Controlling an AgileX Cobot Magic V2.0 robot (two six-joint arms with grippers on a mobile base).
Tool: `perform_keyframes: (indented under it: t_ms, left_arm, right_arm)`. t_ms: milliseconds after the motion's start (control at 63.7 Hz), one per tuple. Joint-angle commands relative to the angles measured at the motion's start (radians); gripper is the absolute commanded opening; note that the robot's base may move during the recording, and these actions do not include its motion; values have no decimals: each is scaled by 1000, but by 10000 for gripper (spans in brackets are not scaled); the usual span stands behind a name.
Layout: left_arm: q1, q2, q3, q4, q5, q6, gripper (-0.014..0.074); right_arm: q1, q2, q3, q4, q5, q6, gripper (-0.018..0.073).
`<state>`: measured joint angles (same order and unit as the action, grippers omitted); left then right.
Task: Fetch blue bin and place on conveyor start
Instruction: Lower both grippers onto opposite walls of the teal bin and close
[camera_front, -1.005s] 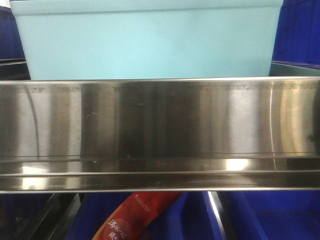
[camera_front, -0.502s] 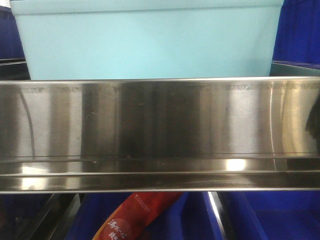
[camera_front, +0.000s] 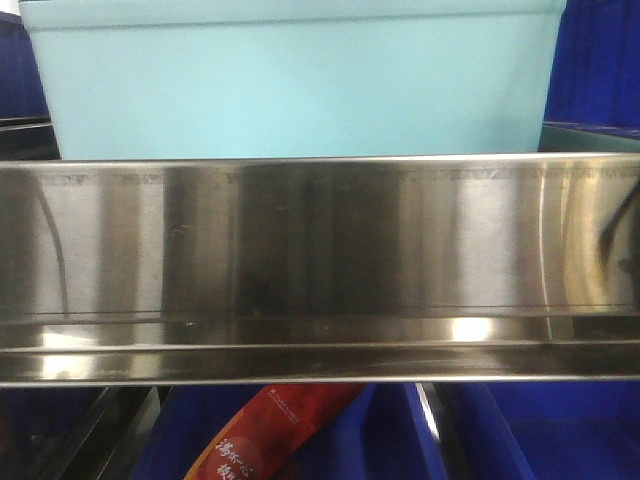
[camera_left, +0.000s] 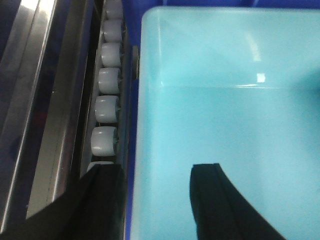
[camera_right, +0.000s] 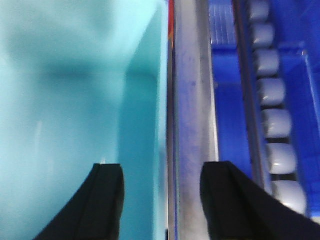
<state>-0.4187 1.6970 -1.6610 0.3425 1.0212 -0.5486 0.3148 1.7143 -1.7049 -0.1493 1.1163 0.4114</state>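
Observation:
The blue bin (camera_front: 300, 85) is a pale cyan tub standing on the shelf behind a shiny steel rail (camera_front: 320, 260). In the left wrist view my left gripper (camera_left: 155, 169) is open astride the bin's (camera_left: 225, 100) left wall, one finger outside over the rollers and one inside the tub. In the right wrist view my right gripper (camera_right: 163, 166) is open astride the bin's (camera_right: 65, 100) right wall, one finger inside and one over the steel strip (camera_right: 192, 100). Neither gripper presses on the wall. The conveyor start is out of view.
Rows of white rollers (camera_left: 107, 107) (camera_right: 275, 125) run along both sides of the bin. Dark blue crates (camera_front: 595, 60) flank it, and more sit below the rail (camera_front: 540, 430). A red packet (camera_front: 270, 430) lies in a lower crate.
The bin has not moved. A dark reflection at the right end of the steel rail has crept inward, and the curved reflection at its left end has shifted slightly.

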Motion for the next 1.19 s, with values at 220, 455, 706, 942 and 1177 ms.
perform_keyframes:
  t_ms: [220,455,706,942,1177]
  left_arm:
    - [38,30,-8,-23,3,-4,244]
    - [60,48,-8,-44,-1,34,244]
    - [60,66,-8,-69,-15,34,244]
    - [60,81,-8,-68,-13,35,244]
    - [60,81,-8,-68,-15,35,244]
  right_arm:
    - [-5,48,-9,-4,-36,-2,244]
    - [-5,78,-9,-2,-41,-2,244]
    - [-5,78,-9,-2,-41,-2,244]
    - [-5,78,-9,-2,-41,-2,244]
    - [-5,78,-9,-2,-53,-2,244]
